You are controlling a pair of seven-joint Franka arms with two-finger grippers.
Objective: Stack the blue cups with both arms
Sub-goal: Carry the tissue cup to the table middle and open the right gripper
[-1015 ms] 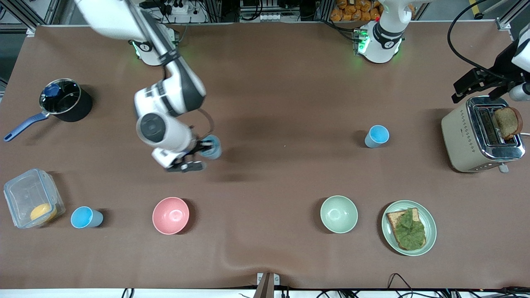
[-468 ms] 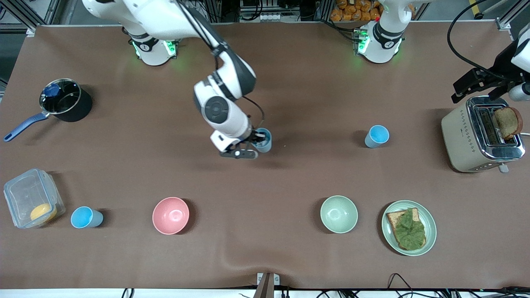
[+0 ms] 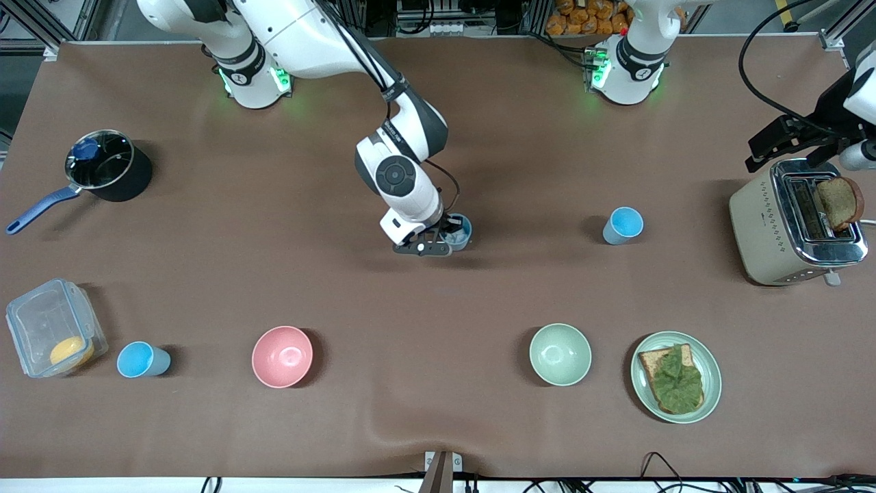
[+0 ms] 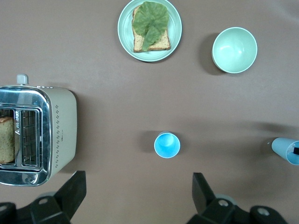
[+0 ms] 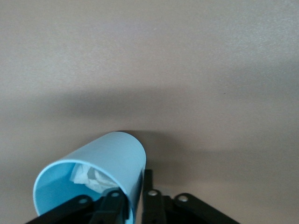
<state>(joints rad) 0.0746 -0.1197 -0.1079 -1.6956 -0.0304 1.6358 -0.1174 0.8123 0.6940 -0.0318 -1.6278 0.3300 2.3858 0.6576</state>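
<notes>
Front view: the right gripper (image 3: 441, 241) is low over the middle of the table. Its wrist hides most of its fingers. The blue cup with the white patch (image 3: 461, 233) sits at its tip, partly covered. Whether the cup's base touches the table (image 3: 438, 424) cannot be told from here.

A second blue cup (image 3: 623, 225) stands upright, well apart, toward the left arm's end. A third blue cup (image 3: 140, 360) stands nearer the camera at the right arm's end, just beside a clear lidded box (image 3: 51, 329) and near the pink bowl (image 3: 282, 356).

The left arm waits. The left gripper (image 3: 763, 147) hangs over the table's edge by the toaster (image 3: 766, 226), and the frame cuts off its wrist. A bread slice (image 3: 838, 202) sticks up out of the toaster.

Left wrist view: the two fingers (image 4: 74, 189) of the left gripper (image 4: 139, 196) stand wide apart with nothing between them, and their bases are cut off. Far below them is the second blue cup (image 4: 167, 145), seen mouth-up. The toaster (image 4: 60, 130) is half out of frame. The cup with the patch (image 4: 286, 150) shows at the edge, only its end cut off. The pale green bowl (image 4: 234, 50) and the plate (image 4: 175, 28) of bread and lettuce are in full sight.

Right wrist view: the right gripper (image 5: 131, 196) pinches the rim wall of the cup with the patch (image 5: 107, 154), with one finger inside and one outside. The cup appears tilted, with crumpled white (image 5: 91, 176) inside it. Its base is hidden.
</notes>
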